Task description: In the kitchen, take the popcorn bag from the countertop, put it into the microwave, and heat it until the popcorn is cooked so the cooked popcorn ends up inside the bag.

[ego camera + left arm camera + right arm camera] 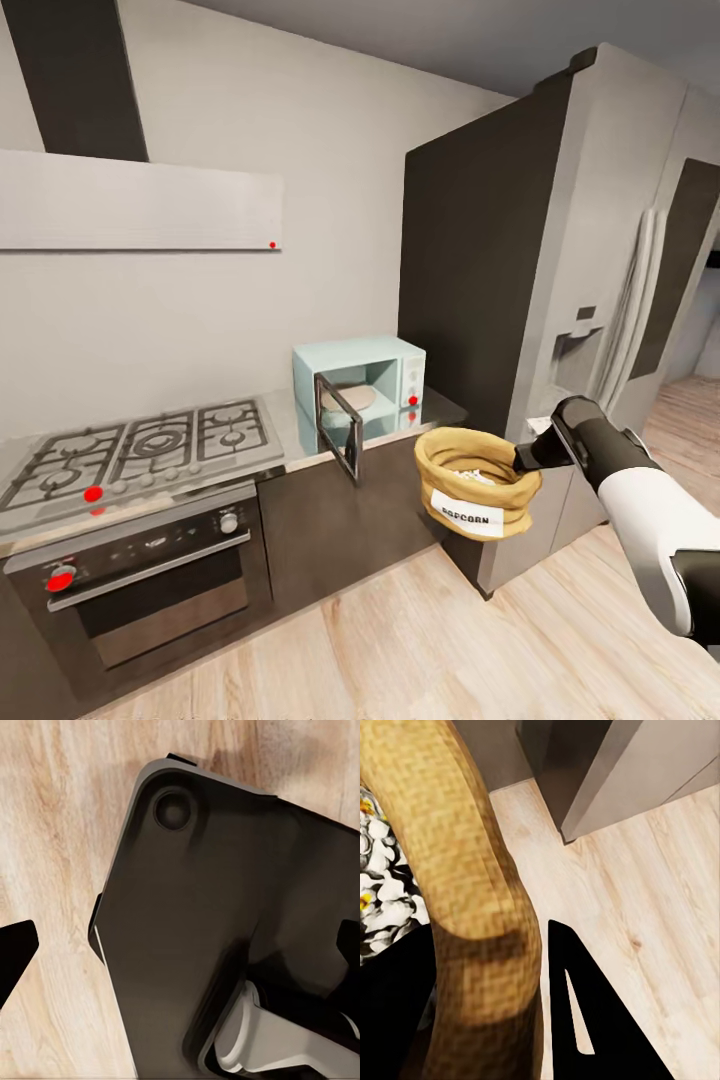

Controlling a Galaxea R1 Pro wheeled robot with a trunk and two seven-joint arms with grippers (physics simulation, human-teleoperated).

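At the far left of the kitchen a slanted white hood (140, 200) hangs on the grey wall above a steel five-burner gas hob (135, 445) set in the grey countertop (290, 440). Under the hob sits a black-and-steel oven (140, 580) with a grey knob. Further right on the countertop stands the pale mint-blue microwave (358, 390), its dark glass door (338, 427) swung open toward the near side, the cavity in plain sight with a round plate inside.

Right of the microwave, held in the air off the countertop's end and above the light wood floor (400, 640), is the popcorn bag (477, 483), upright, its POPCORN label facing the near side. White puffed popcorn (382, 881) fills it. The right gripper (528, 458) is clenched on the bag's rolled rim at its right side, one finger (585, 1012) outside the cloth.

Behind them rises a tall dark cabinet and a grey refrigerator (600, 280).

The left wrist view looks down on the robot's dark base (225, 930) over the floor; both black fingertips (15, 952) of the left gripper show, wide apart, so it is released.
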